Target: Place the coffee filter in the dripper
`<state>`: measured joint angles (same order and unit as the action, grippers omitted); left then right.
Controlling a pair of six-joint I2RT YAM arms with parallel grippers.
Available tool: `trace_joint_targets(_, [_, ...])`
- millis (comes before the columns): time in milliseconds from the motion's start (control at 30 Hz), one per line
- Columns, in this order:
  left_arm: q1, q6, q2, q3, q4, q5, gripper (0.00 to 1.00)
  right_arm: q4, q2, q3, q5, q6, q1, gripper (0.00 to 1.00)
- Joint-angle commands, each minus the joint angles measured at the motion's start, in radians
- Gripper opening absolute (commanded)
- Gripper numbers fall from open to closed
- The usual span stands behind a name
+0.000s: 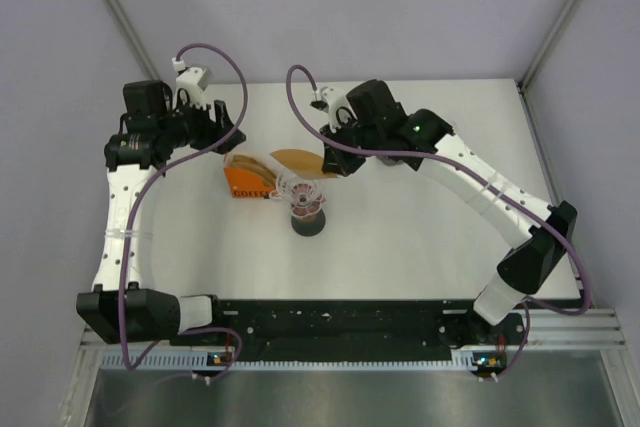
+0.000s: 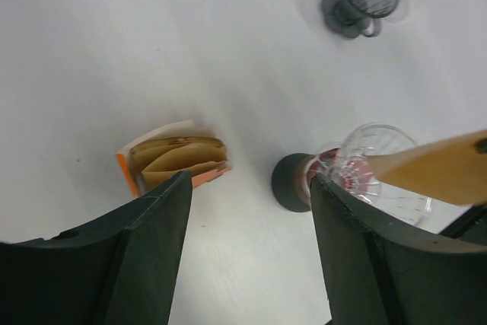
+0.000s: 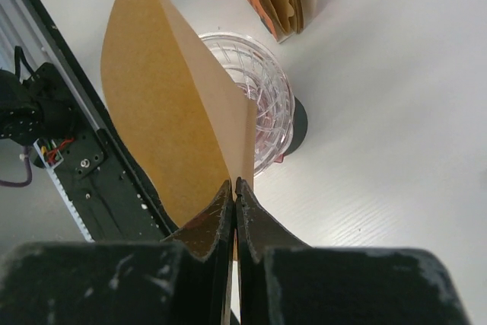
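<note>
1. Brown paper, the coffee filter [image 3: 175, 112], is pinched at a corner by the right gripper [image 3: 234, 184]. The jaws are clenched on it with no gap to be seen.
2. The filter's long axis is carried straight out from that gripper's fingertips, and the far end tapers to a point. It is held flat and folded, not opened into a cone.
3. The glass dripper [image 3: 262, 97] is found ahead of and below the right gripper, and its rim is partly covered by the filter in the right wrist view. Whether paper and rim touch cannot be told.
4. The left gripper [image 2: 251, 188] is held released, with the jaws wide apart and nothing between them, above the worktop [image 1: 420, 237]. The orange filter pack [image 2: 179, 159] is seen just beyond its left finger, and the dripper just beyond its right finger.
5. The right gripper is judged the nearer and the one committed. The coming move is judged to turn on the open left gripper being brought to the filter's other side, so that the paper can be opened and lowered into the dripper's mouth rather than laid across it.
</note>
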<state>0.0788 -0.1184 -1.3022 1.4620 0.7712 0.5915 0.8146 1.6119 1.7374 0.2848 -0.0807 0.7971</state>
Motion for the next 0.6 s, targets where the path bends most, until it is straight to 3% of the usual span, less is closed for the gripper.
trace_joint_targets(0, [-0.005, 0.072, 0.052, 0.044, 0.066, 0.181, 0.69, 0.060, 0.051, 0.091, -0.022, 0.024, 0.027, 0.00])
trace_joint_targets(133, [-0.048, 0.103, 0.066, -0.009, 0.073, 0.223, 0.72, 0.061, 0.083, 0.103, -0.018, 0.019, 0.045, 0.00])
trace_joint_targets(267, [-0.142, 0.095, 0.070, -0.069, 0.039, 0.159, 0.74, 0.061, 0.128, 0.126, -0.019, 0.018, 0.047, 0.00])
trace_joint_targets(433, [-0.163, 0.111, 0.054, -0.098, 0.000, 0.081, 0.74, 0.054, 0.164, 0.148, -0.029, 0.016, 0.054, 0.00])
trace_joint_targets(567, [-0.229, 0.097, 0.049, -0.109, -0.012, -0.013, 0.63, 0.037, 0.183, 0.157, -0.035, 0.016, 0.057, 0.00])
